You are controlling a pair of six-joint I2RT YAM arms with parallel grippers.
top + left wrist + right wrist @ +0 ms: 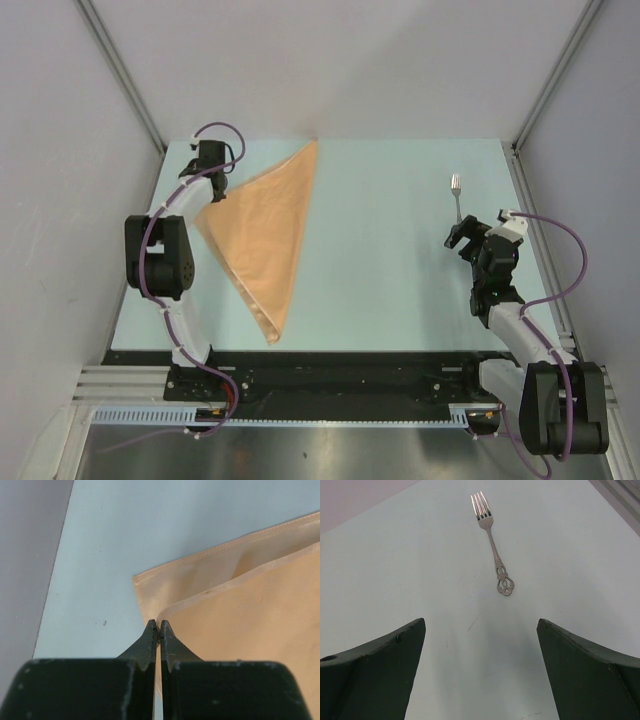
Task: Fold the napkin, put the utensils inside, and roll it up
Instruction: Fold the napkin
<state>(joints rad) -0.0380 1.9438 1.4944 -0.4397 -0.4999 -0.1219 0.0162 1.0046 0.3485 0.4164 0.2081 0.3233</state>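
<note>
The peach-orange napkin (265, 230) lies folded into a triangle on the left half of the table, one point at the far edge and one near the front. My left gripper (212, 193) sits at its left corner. In the left wrist view the gripper (159, 625) is shut on the corner of the napkin's (250, 610) upper layer, and the lower layer's corner shows just beyond. A small silver fork (456, 193) lies on the right, tines pointing away. My right gripper (462, 238) hovers just short of its handle, open (480, 670) and empty, with the fork (492, 540) ahead.
The pale blue table (390, 270) is boxed in by grey walls with slanted aluminium posts (120, 75) at the back corners. Its left edge (56, 580) runs close beside the napkin's corner. Both arm bases stand on the black rail at the front.
</note>
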